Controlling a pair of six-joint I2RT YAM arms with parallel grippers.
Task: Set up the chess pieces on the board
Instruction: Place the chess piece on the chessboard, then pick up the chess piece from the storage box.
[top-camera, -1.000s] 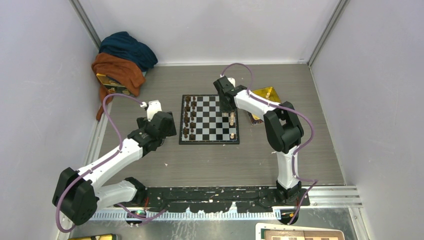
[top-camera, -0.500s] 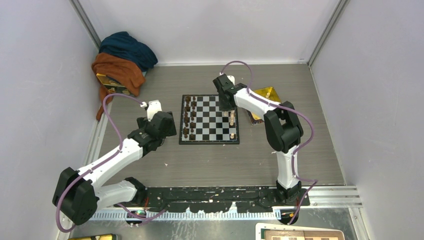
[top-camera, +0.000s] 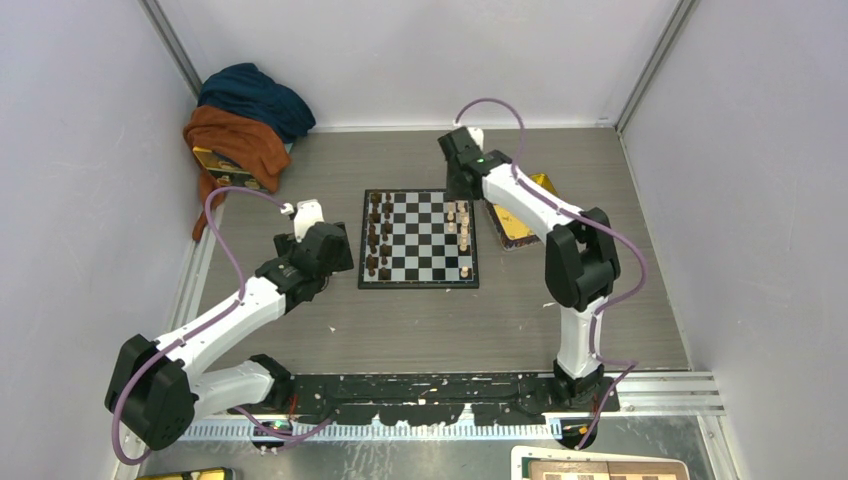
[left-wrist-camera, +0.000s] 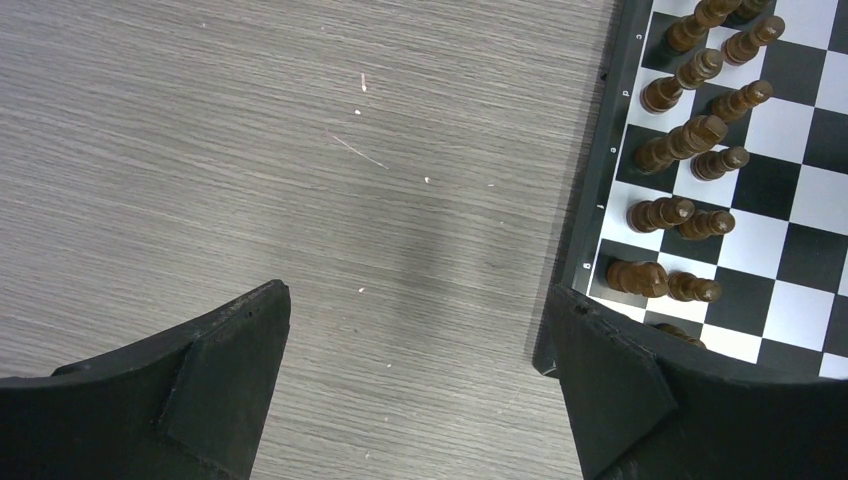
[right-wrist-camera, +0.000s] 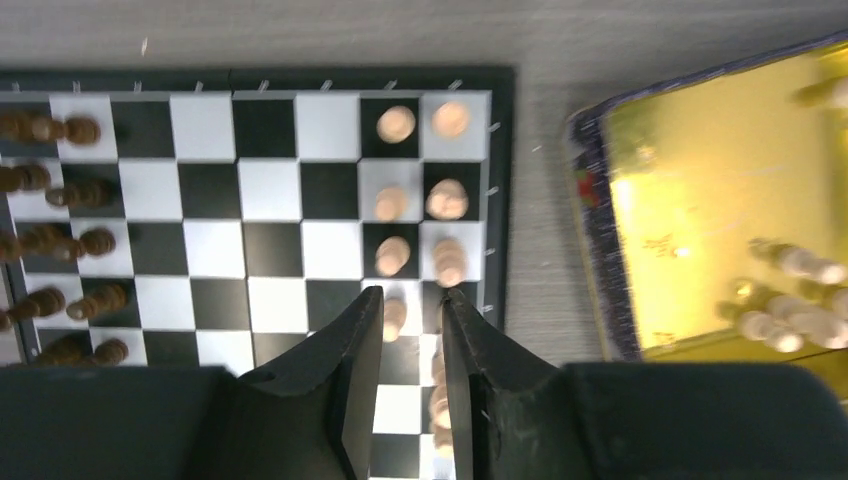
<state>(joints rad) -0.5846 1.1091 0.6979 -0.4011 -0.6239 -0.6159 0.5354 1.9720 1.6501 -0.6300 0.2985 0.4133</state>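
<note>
Progress is partial: light-tan wooden chess pieces (right-wrist-camera: 448, 199) line two files of the checked black-and-white board (right-wrist-camera: 265, 128), others wait in the shiny yellow tray (right-wrist-camera: 700, 180) (dark brown pieces (left-wrist-camera: 690, 140) look set). Left end effector (left-wrist-camera: 420, 310), right end effector (right-wrist-camera: 412, 300): released, empty.

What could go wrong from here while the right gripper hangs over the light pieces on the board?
The right gripper hangs with jaws slightly parted over closely spaced chess pieces on the board; a low sideways move could topple them. Those in the yellow tray lie bunched, so the next grasp may catch two. The open left gripper sits beside the dark pieces; drifting could knock them.
</note>
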